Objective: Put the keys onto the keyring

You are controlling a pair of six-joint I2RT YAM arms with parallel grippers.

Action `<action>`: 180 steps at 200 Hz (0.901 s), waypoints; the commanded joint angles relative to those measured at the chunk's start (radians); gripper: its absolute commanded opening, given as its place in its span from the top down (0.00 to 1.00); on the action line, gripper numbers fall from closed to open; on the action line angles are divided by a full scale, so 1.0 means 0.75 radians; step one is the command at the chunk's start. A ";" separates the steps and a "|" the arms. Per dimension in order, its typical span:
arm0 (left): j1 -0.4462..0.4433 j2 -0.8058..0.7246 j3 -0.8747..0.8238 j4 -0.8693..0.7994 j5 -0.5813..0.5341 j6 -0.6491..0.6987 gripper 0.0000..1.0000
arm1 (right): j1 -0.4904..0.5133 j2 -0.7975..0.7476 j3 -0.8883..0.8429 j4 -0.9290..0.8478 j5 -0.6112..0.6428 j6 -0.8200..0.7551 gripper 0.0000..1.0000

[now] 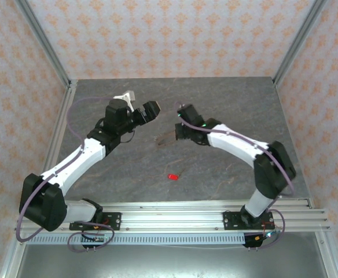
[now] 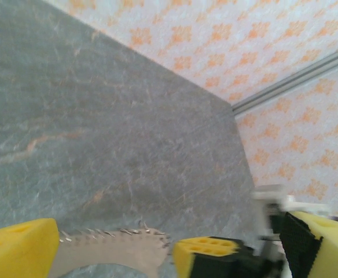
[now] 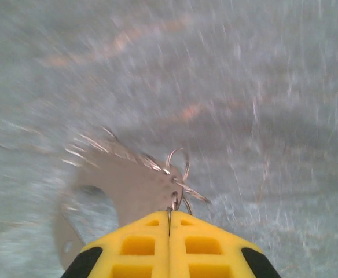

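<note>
The keyring (image 1: 166, 138), a grey-brown metal loop with a spiky fringe, hangs over the middle of the table. My right gripper (image 1: 179, 132) is shut on its end. In the right wrist view the yellow pads (image 3: 146, 249) are pressed together on a small wire ring at the edge of the keyring (image 3: 134, 185). My left gripper (image 1: 140, 104) is open, up and to the left of the loop. In the left wrist view the keyring (image 2: 111, 255) shows between my wide-apart yellow fingers (image 2: 18, 249), with the right gripper's tip (image 2: 209, 252) beside it. The key (image 1: 172, 176), a tiny red piece, lies on the table near the front.
The dark stone table (image 1: 227, 104) is walled by patterned panels on three sides. An aluminium rail (image 1: 169, 211) with both arm bases runs along the near edge.
</note>
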 commanded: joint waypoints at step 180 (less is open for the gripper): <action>0.133 0.160 0.477 -0.016 0.426 0.078 0.16 | -0.403 -0.204 -0.085 1.236 -1.090 0.587 1.00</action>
